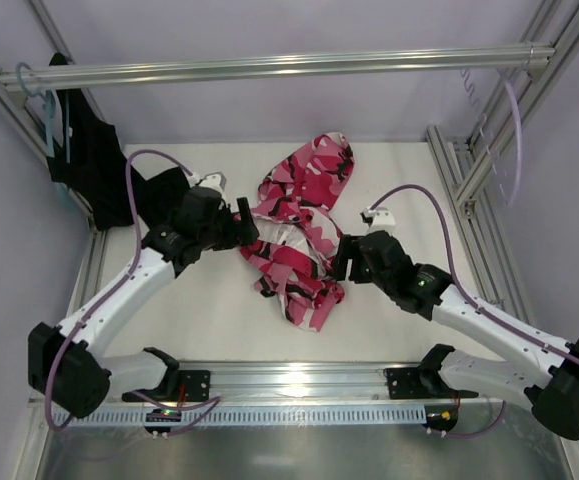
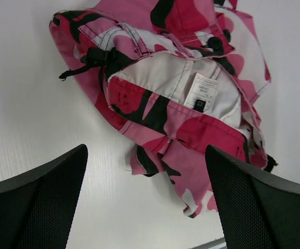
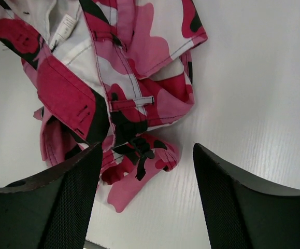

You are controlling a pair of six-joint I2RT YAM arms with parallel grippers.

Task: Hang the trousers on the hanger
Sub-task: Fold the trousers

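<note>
Both arms are leaning in toward the middle of the top view. The left arm (image 1: 119,295) is angling up from its base at about 8 o'clock, with the left gripper (image 1: 247,228) pointing toward 3 o'clock, jaws gaping wide and gripping nothing. The right arm (image 1: 489,320) is mirroring it from 4 o'clock, and the right gripper (image 1: 341,258) is facing 9 o'clock, also spread apart and holding nothing. In the wrist views the black mesh-textured fingers (image 2: 36,207) are sitting far apart at the bottom corners.
</note>
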